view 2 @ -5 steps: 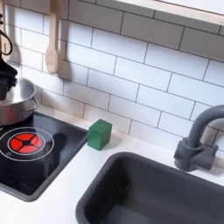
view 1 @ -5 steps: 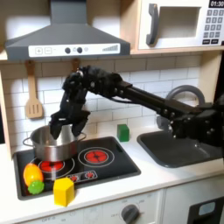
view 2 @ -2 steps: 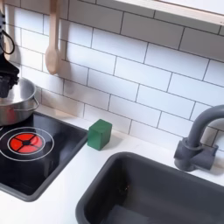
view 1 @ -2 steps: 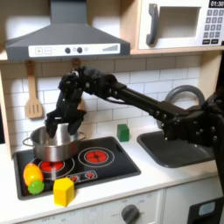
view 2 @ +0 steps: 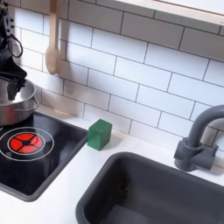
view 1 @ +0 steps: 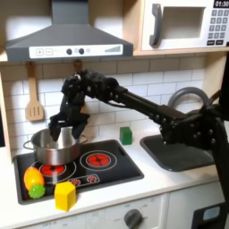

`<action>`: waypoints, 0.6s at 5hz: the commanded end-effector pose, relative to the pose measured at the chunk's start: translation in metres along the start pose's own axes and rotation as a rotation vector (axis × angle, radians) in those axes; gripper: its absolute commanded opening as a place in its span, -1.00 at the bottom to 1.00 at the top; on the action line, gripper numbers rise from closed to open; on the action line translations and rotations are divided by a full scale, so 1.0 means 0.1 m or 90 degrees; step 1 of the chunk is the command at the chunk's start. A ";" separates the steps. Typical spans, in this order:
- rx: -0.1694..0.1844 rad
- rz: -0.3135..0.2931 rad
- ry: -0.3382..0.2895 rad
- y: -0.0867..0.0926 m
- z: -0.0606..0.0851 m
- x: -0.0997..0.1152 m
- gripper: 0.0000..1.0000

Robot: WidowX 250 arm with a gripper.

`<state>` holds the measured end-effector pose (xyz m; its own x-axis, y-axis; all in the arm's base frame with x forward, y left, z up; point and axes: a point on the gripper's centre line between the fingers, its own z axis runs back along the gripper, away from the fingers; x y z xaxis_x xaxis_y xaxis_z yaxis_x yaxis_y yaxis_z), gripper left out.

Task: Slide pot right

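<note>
Partly hidden, the gripper [view 1: 61,131] is seen in the first exterior view lowered over the rim of the pot [view 1: 52,148]; its jaws are spread, not pinching the rim. In the second exterior view the gripper [view 2: 12,70] is cut off by the second exterior view's left edge, and the pot [view 2: 17,103] is likewise shown only in part. The pot is placed on the rear burner at the first exterior view's left side of the black cooktop [view 1: 116,165].

One pot is counted. Two red burner rings are made out in the first exterior view, one [view 1: 98,160] bare and one [view 1: 59,170] just in front of the pot; one ring [view 2: 24,141] is shown in the second exterior view. One green block [view 1: 126,135] is set on the counter between cooktop and sink [view 1: 179,152], well apart from the pot. One yellow block [view 1: 65,195] and one yellow-and-green toy [view 1: 34,182], too blurred to name, lie near the cooktop's front. One wooden spatula [view 1: 34,97] is hung on the tiled wall. One faucet [view 2: 194,140] is seen at the sink.

Digits on the microwave [view 1: 183,25] are partly cut off at the corner and cannot be read with certainty.
</note>
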<state>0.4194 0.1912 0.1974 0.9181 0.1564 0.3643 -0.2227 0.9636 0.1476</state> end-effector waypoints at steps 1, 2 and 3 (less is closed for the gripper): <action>-0.007 -0.002 0.016 -0.02 -0.14 -0.02 1.00; -0.004 -0.003 0.023 -0.01 -0.18 -0.04 1.00; -0.008 -0.003 0.020 -0.01 -0.16 -0.03 1.00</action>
<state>0.4227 0.1918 0.1840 0.9273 0.1551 0.3406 -0.2133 0.9668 0.1407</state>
